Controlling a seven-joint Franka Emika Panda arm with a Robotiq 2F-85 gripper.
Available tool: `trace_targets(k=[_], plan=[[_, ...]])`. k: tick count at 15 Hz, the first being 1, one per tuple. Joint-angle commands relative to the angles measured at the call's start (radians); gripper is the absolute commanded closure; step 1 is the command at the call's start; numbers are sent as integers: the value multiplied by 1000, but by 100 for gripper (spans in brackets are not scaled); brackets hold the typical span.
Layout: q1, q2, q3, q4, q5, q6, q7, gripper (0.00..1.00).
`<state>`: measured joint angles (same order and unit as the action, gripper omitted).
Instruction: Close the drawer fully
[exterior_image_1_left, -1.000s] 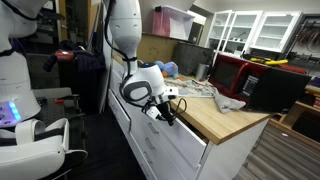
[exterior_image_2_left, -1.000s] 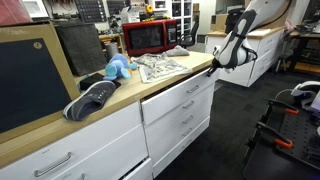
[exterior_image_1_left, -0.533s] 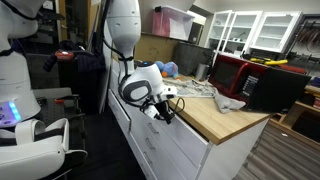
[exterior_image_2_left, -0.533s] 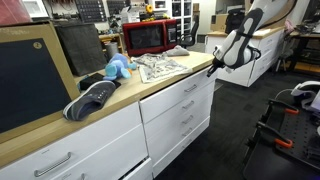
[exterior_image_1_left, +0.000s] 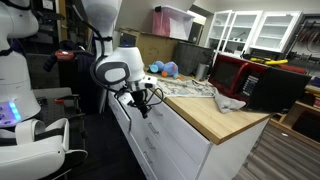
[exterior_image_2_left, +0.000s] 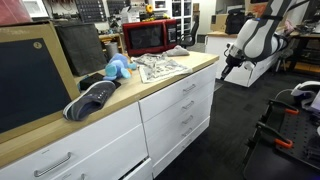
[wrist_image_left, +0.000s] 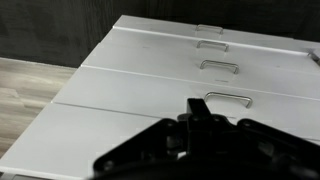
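The drawer (exterior_image_2_left: 176, 90) is the top white front under the wooden counter, and it sits flush with the fronts below it. It also shows in an exterior view (exterior_image_1_left: 168, 134), with none of its pale interior showing. My gripper (exterior_image_2_left: 226, 70) hangs in the air in front of the cabinet, apart from the drawer. In an exterior view my gripper (exterior_image_1_left: 143, 105) is in front of the cabinet, touching nothing. In the wrist view its dark fingers (wrist_image_left: 200, 112) look shut and empty, facing white drawer fronts (wrist_image_left: 130, 90) with metal handles.
The counter (exterior_image_2_left: 160, 78) holds a red microwave (exterior_image_2_left: 150, 37), a crumpled cloth (exterior_image_2_left: 158, 67), a blue soft toy (exterior_image_2_left: 117, 69) and a dark shoe (exterior_image_2_left: 92, 99). A second white cabinet (exterior_image_2_left: 70, 150) stands beside the first. A wheeled stand (exterior_image_2_left: 290, 125) stands on the open floor.
The drawer, slightly out a second ago, has gone in flush. My gripper has pulled back from its front and now hangs clear of the cabinet.
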<state>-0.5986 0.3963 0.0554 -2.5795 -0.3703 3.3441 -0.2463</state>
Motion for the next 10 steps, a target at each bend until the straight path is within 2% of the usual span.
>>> trace_targets(k=[1,3,6,7,10], plan=[[-8,-251,68,-148,29,-209,77,100],[-15,-356,146,-176,85,-349,124,100],[23,-488,236,-164,264,-550,125,100],[192,-530,105,-149,316,-620,130,100],[323,-643,40,-117,286,-803,234,100]])
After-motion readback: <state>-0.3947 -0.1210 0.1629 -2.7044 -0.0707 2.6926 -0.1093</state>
